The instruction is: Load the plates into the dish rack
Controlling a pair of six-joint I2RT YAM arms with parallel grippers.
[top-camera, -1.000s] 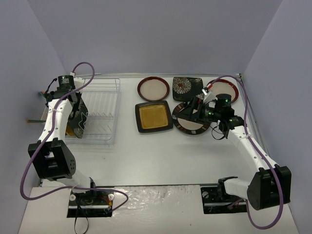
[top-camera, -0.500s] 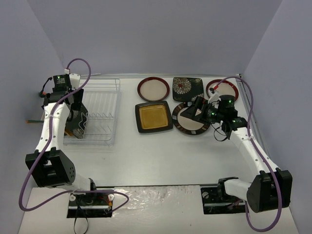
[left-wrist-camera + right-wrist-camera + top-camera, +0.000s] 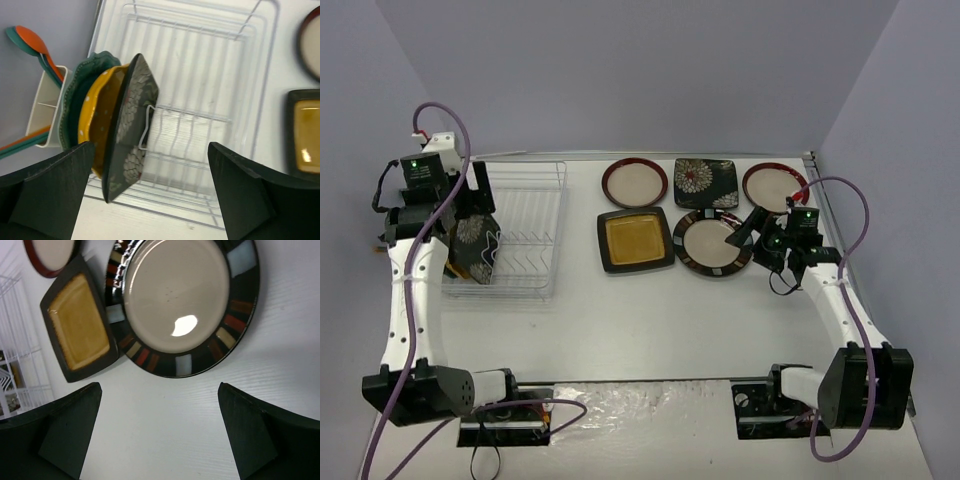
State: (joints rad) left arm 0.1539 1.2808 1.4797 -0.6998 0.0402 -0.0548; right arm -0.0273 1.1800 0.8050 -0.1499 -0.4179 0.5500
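**Top view.** The dish rack (image 3: 525,225) is placed at the left, with three plates (image 3: 475,245) stood on edge at its left end. Five others are laid flat to its right. The right gripper (image 3: 752,228) is held just beside the dark-rimmed round plate (image 3: 712,243), on that plate's right, and is judged the nearer arm.

**Left wrist view.** The left gripper (image 3: 150,150) is spread wide and empty above the rack. The black floral plate (image 3: 131,115), yellow plate (image 3: 100,120) and teal plate (image 3: 80,90) are leaned together beside the caddy (image 3: 45,107). Free slots are left to their right.

**Right wrist view.** The fingers are parted with nothing held. The round plate lies ahead, untouched, and is crowded on its left by the amber square plate (image 3: 80,327). Bare table (image 3: 160,430) is left along its near rim.
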